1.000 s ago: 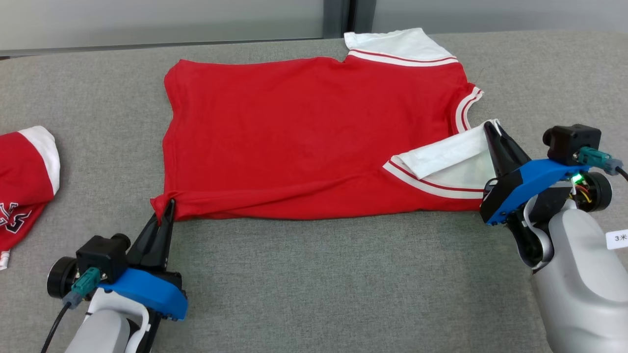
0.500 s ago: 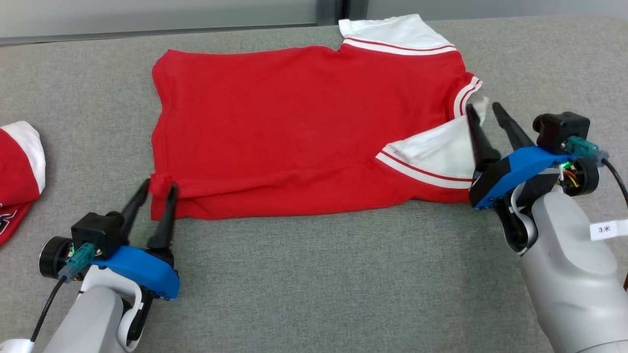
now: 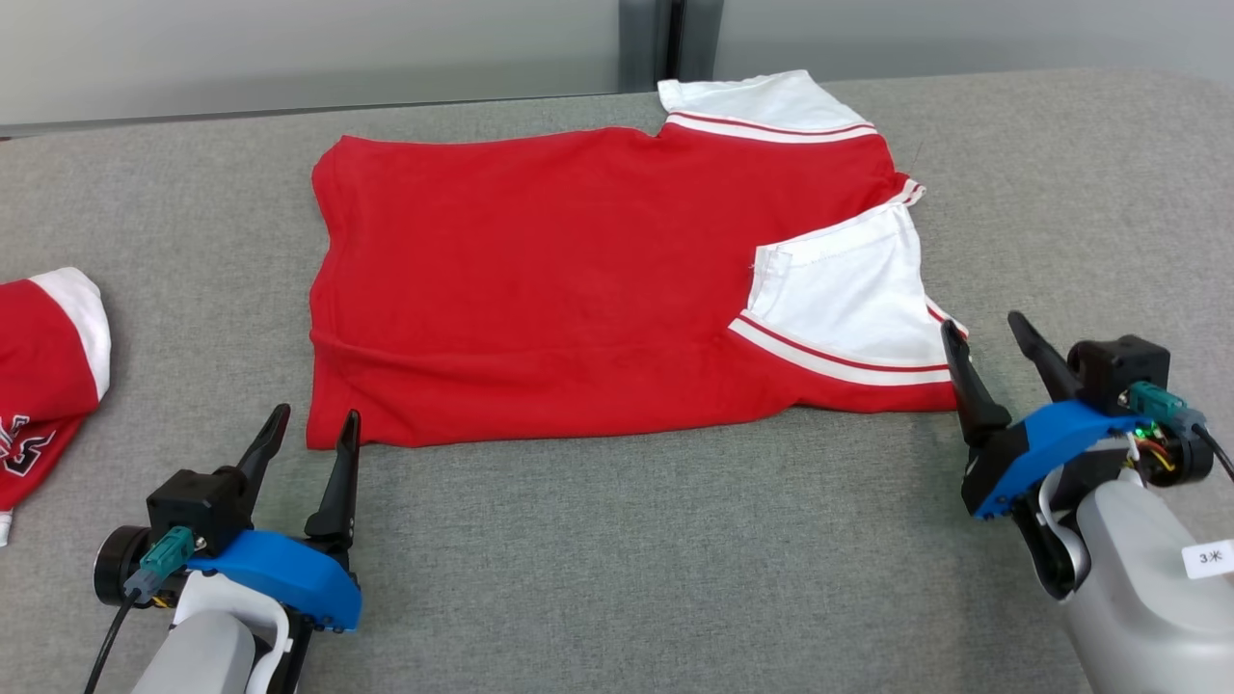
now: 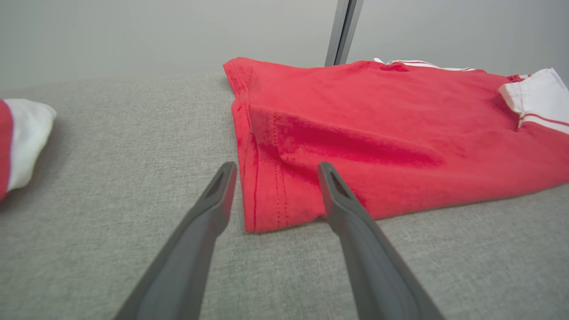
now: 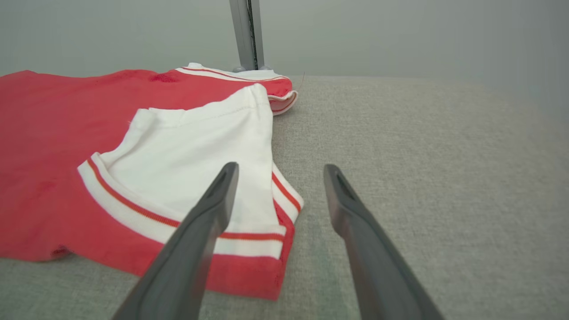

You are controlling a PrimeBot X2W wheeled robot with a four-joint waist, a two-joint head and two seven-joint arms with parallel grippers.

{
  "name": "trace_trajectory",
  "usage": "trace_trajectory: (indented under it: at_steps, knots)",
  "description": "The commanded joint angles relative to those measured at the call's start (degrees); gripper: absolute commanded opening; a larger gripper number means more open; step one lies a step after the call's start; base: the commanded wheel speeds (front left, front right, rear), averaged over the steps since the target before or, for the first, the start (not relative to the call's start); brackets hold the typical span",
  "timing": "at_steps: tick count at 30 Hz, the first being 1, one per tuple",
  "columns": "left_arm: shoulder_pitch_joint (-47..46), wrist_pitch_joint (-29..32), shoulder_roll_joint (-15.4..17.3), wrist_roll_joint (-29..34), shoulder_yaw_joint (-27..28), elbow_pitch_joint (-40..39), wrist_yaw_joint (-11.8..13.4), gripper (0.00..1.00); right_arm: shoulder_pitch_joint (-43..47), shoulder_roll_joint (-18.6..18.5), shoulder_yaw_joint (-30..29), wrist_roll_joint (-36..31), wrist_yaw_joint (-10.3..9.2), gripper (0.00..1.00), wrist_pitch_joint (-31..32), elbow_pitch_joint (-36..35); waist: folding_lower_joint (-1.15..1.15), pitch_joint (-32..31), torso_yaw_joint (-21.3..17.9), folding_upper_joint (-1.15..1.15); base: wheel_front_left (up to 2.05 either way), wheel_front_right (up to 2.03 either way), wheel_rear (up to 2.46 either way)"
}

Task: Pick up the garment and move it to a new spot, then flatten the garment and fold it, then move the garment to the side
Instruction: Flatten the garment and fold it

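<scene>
Red short-sleeved shirt (image 3: 540, 289) w/ white, red-striped sleeves lies spread flat mid-bench, hem to the left; near sleeve is turned in over the red body. Grey woven-fabric bench (image 3: 627, 559) under it, pale grey wall (image 3: 289, 48) behind. Second red-and-white garment (image 3: 48, 357) sits bunched at left edge. Left end effector (image 3: 318, 414) is wide, empty, just off hem corner. Right end effector (image 3: 983, 323) is wide, empty, beside sleeve cuff.

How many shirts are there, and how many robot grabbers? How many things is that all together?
Shirts: 2 (flat shirt, second shirt at the left edge)
Grippers: 2 (left gripper, right gripper, both open)
Total: 4
</scene>
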Motion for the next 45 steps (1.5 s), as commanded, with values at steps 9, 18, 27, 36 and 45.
trace_trajectory:
  at_steps: [9,18,27,36,45]
  knots:
    - [-0.5,-0.1,-0.3,-0.5,-0.4,2.8,0.0,1.0,3.6,0.4,0.4,0.5,0.01,1.0,2.4,0.1,0.0,0.0,-0.7,0.0,0.0,0.0,0.0]
    - [-2.8,-0.1,-0.2,-2.2,-1.9,8.5,-0.4,1.0,2.2,2.8,1.5,0.5,0.01,1.0,3.0,2.6,0.0,0.8,-1.4,0.0,0.0,0.0,0.0]
    - [-5.7,-0.2,-0.9,-3.9,-2.7,11.7,-0.5,0.0,0.4,4.6,1.3,1.7,0.01,0.0,1.8,6.1,0.0,1.0,-1.3,0.0,0.0,0.0,0.0]
    - [-1.2,-0.3,-2.1,-3.3,-0.2,6.9,-0.5,0.0,3.4,4.5,0.9,4.5,0.01,0.0,-0.9,5.4,0.0,-3.0,-0.6,0.0,0.0,0.0,0.0]
    - [9.5,-0.3,-3.4,-1.4,2.5,-0.1,0.8,0.0,15.2,2.1,0.1,8.5,0.01,0.0,0.0,-5.0,0.0,-7.9,0.3,0.0,0.0,0.0,0.0]
